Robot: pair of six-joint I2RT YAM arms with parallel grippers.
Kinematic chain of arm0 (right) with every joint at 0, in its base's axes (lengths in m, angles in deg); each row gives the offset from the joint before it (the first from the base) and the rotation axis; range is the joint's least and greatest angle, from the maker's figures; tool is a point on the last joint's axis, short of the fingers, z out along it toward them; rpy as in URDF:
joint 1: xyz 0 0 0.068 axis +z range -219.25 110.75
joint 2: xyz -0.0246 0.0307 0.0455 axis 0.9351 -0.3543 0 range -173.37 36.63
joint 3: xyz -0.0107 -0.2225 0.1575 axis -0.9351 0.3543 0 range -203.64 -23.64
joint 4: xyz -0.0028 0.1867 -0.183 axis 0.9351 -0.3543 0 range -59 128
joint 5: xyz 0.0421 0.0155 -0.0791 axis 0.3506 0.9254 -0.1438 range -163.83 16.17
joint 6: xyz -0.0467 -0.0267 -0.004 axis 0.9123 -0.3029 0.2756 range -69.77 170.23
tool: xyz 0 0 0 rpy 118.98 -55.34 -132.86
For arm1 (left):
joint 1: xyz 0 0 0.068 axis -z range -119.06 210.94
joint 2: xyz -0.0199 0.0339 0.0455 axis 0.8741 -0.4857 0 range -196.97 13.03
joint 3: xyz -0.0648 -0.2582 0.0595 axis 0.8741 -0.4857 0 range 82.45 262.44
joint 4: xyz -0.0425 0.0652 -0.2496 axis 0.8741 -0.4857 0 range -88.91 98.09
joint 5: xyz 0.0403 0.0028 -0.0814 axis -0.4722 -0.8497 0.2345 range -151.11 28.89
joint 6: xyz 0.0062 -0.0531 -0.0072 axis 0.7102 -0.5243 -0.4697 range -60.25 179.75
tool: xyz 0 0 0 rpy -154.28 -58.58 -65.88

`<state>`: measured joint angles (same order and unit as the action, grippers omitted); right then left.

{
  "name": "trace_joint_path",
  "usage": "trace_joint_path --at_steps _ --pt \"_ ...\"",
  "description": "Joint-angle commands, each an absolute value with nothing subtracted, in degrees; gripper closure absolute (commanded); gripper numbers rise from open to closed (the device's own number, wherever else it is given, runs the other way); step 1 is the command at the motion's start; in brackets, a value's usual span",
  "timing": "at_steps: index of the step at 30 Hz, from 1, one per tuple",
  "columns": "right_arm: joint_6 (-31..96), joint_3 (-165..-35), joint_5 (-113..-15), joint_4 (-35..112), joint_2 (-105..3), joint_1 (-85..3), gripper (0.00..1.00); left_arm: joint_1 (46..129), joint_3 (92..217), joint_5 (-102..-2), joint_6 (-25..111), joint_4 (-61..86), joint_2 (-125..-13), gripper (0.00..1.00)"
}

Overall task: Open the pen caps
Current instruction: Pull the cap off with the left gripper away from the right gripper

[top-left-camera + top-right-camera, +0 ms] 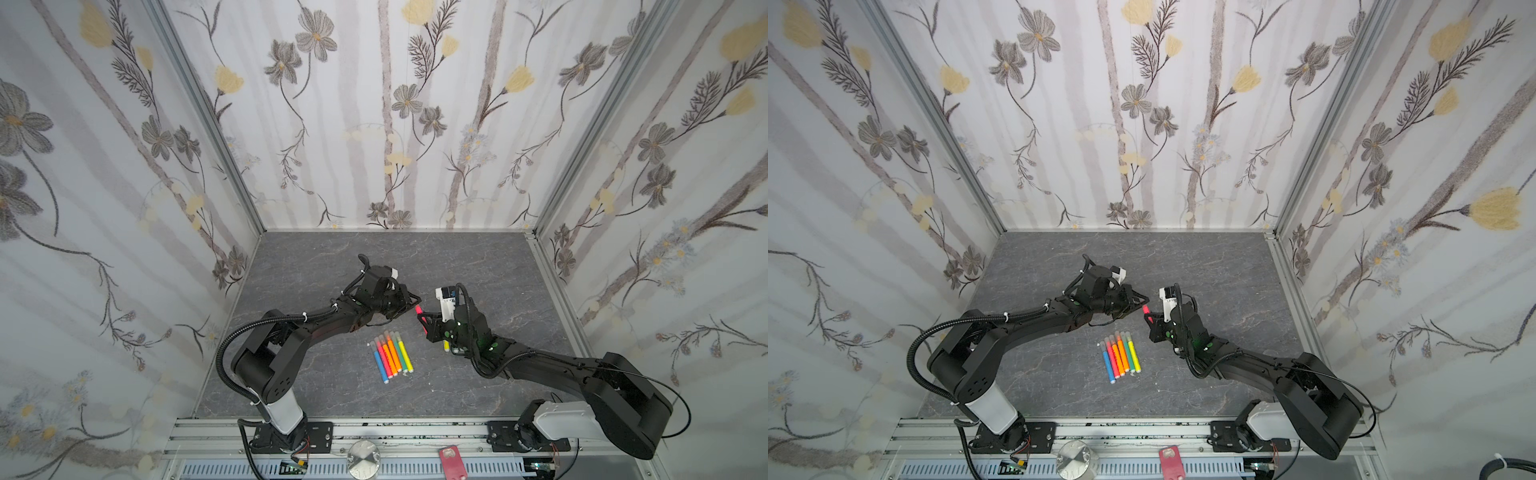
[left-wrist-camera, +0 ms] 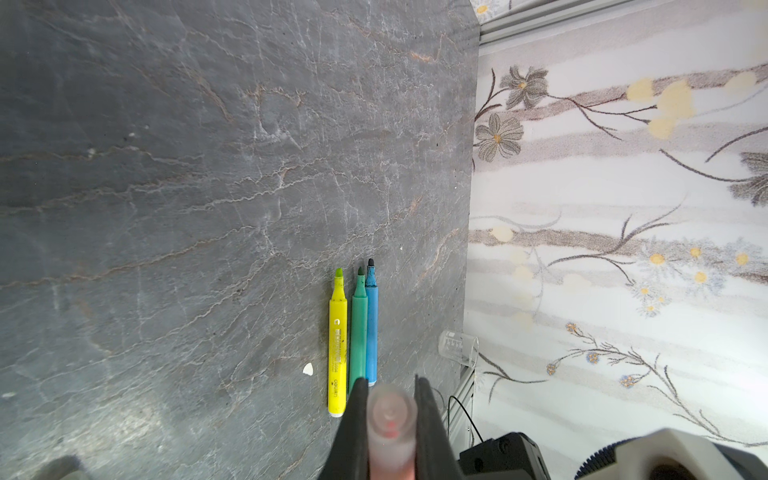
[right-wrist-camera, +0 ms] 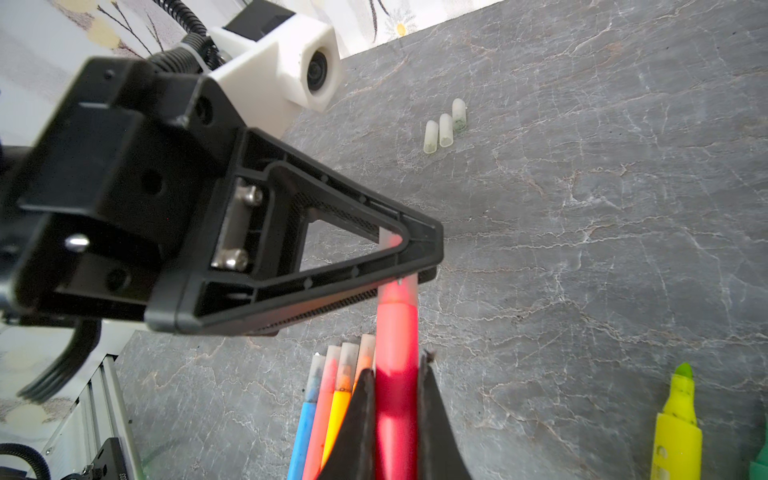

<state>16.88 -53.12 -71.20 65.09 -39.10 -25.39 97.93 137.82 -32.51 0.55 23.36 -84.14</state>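
I am clamping my right gripper point(image 3: 397, 370) on the barrel of the pink pen point(image 3: 397, 332), both fingers pressing its sides. I am holding it raised above the table point(image 1: 332, 270), roughly midway between my two arms. My left gripper point(image 2: 390, 386) is pinching that pen's cap point(image 2: 390, 432) from the opposite end, fingers clenched on the translucent sleeve. In the right wrist view the cap is sitting against the barrel's shoulder with the pink tip showing through it. So I am judging that this one is gripped for pulling but not yet off.

Just below my fingers, the row of capped pens point(image 1: 390, 357) is lying side by side on the table. I am counting six there, as well as I can make out in both top views: blue, pink, two orange, green and yellow. All of them are waiting to be opened.

Farther out, I am seeing what is done. The yellow pen point(image 2: 337, 345), the green pen point(image 2: 358, 332) and the blue pen point(image 2: 372, 324) are lying close together with bare tips. The three loose caps point(image 3: 445, 129) are resting in a small cluster on the table, apart from those pens. By my reckoning that is making three pens opened against seven to go, counting the one between my fingers.
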Motion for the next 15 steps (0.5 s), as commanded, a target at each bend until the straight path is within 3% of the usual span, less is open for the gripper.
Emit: trace_joint_path --at_steps 1,3,6,12,15 --pt "17.8 -53.5 -69.9 66.6 -39.0 -25.3 0.93 98.0 137.5 -31.6 -0.5 27.0 -83.9 1.00" --pt "17.8 -53.6 -69.7 66.5 -39.0 -25.3 0.93 98.0 137.4 -31.5 -0.5 27.1 -83.9 1.00" --pt "17.8 -53.6 -69.3 66.2 -39.4 -25.3 0.79 98.0 137.5 -31.6 -0.7 27.3 -84.0 1.00" --pt "17.7 -53.6 -69.2 66.7 -39.8 -25.3 0.81 98.0 137.8 -31.4 -1.1 27.6 -83.9 1.00" --pt "17.5 -53.6 -69.1 66.9 -39.9 -25.3 0.87 97.9 138.1 -31.4 -0.9 27.6 -84.0 1.00"
